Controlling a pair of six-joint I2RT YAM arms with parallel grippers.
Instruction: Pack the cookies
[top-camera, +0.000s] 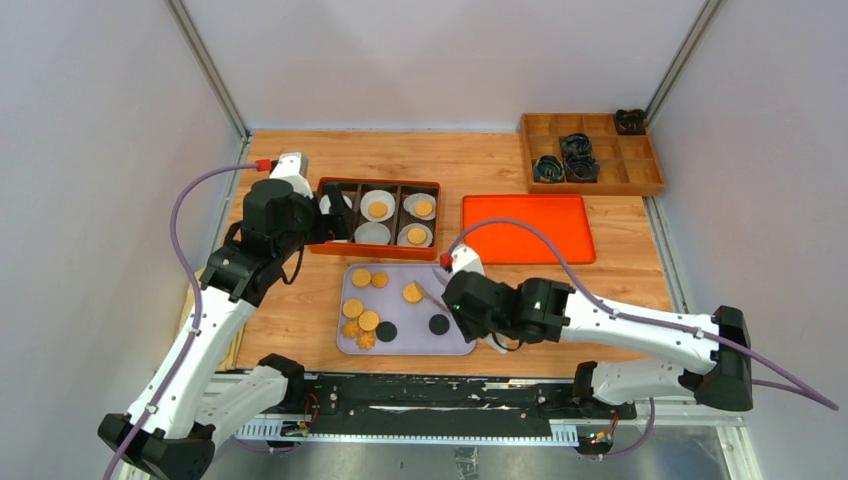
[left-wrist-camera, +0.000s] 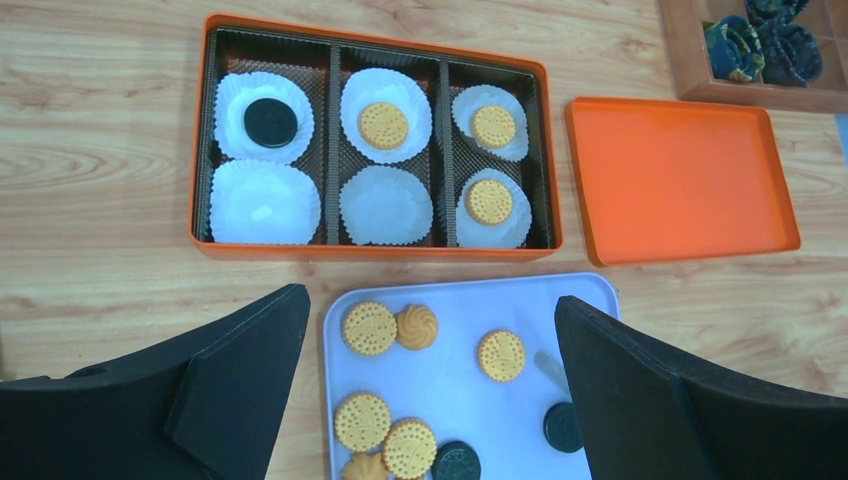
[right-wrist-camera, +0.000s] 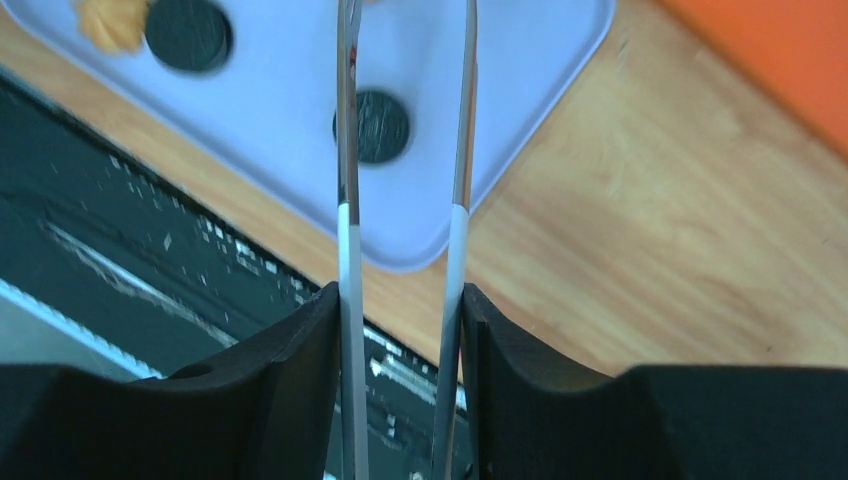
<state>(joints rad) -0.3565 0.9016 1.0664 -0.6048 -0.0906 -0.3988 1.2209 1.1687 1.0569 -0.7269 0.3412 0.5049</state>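
Clamped in right gripper (right-wrist-camera: 400, 300): metal tongs (right-wrist-camera: 348, 150), prongs apart, over lavender tray (left-wrist-camera: 450, 375). Tips near one golden cookie, contact unclear. Loose on tray: roughly nine cookies (left-wrist-camera: 370, 328). Beyond, in orange box (left-wrist-camera: 375, 250): four more, in paper cups (left-wrist-camera: 265, 200). Over box's left end: left gripper (left-wrist-camera: 430, 300), spread wide, holding nothing.
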